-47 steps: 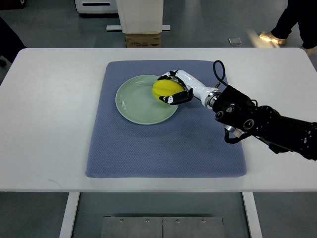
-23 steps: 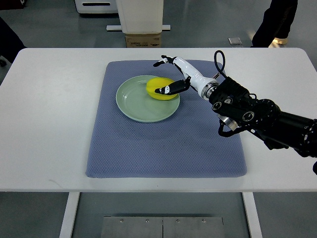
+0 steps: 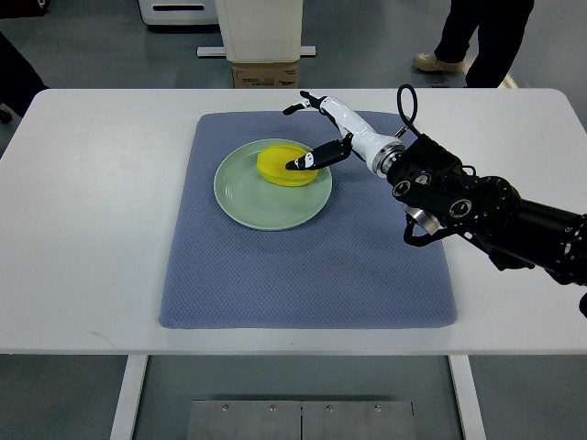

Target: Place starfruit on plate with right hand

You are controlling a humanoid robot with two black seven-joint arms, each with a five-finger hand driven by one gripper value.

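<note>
1. Top view: starfruit (image 3: 278, 166) sits on the plate (image 3: 246, 194), in its far-right part, close to the rim. Yellow body looks to run left-right, though its ribs are too blurred to be sure of the axis.
2. Top view: right hand (image 3: 316, 135) is just right of the fruit, arm entering from the right edge. Fingers are spread wide and hold nothing; one dark fingertip (image 3: 295, 165) overlaps the fruit's right edge, cannot tell if it touches. Another fingertip points left beyond the plate's far rim.
3. Top view: fruit lies left and slightly near of the palm, so the hand's exit line is back to the right and far, away from the plate.
4. Top view: plate rests on the blue mat (image 3: 303, 275), far-left of mat centre. Open mat to the right of the plate, under the wrist, gives room to pull back. Fruit is near the right rim, so a sideways brush could roll it off.
5. Top view: left hand is not in view. A person's legs (image 3: 477, 37) show beyond the table's (image 3: 92, 229) far right edge, well apart from the work.
6. Judgement: placement looks done; only withdrawal is left.
</note>
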